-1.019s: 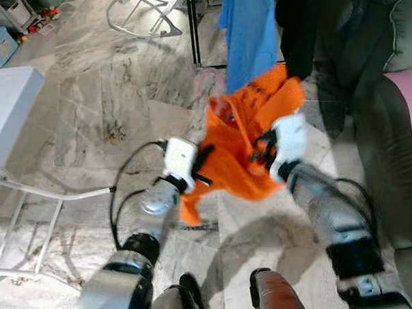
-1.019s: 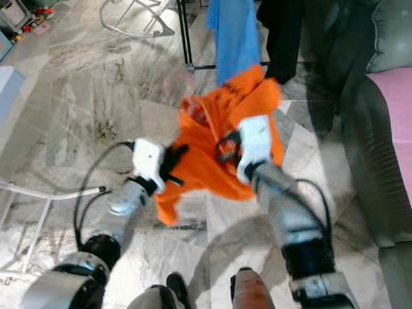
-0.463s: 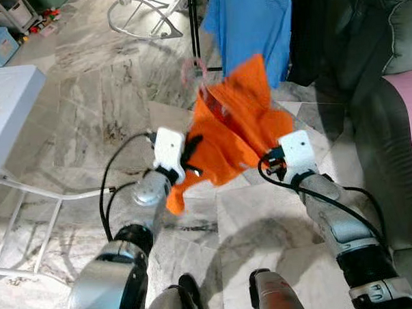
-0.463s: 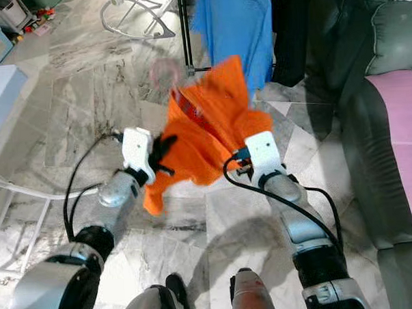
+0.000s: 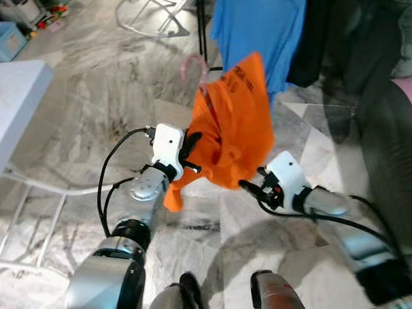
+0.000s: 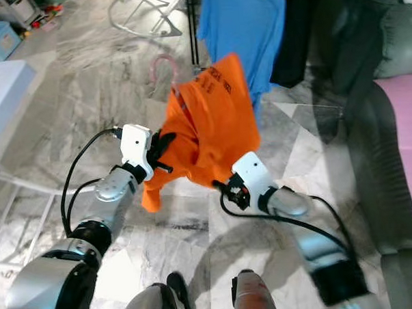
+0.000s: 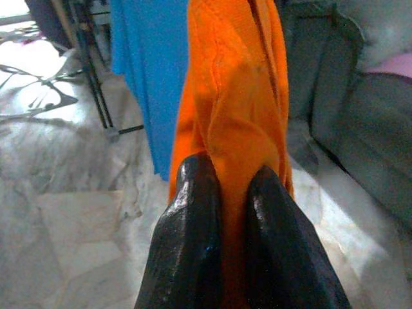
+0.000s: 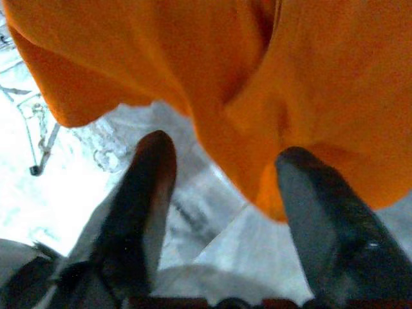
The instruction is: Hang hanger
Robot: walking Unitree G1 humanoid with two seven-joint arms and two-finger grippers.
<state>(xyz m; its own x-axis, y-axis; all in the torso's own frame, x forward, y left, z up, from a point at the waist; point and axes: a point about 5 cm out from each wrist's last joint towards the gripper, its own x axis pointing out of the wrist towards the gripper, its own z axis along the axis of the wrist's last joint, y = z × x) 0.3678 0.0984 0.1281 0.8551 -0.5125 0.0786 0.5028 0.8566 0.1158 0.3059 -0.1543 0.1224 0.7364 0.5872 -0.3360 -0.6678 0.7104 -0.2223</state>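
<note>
While left pincer [image 7: 224,193] clamps one orange shirt [image 5: 236,129], right pincer [image 8: 225,193] spread.

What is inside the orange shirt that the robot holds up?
A pink hanger hook sticks out above the orange shirt; the hanger's body is covered by cloth. The left pincer clamps the fabric.

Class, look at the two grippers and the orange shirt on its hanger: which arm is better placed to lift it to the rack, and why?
Left. The left gripper is shut on the orange shirt, carrying it with its pink hanger. The right gripper is open below the shirt, holding nothing.
</note>
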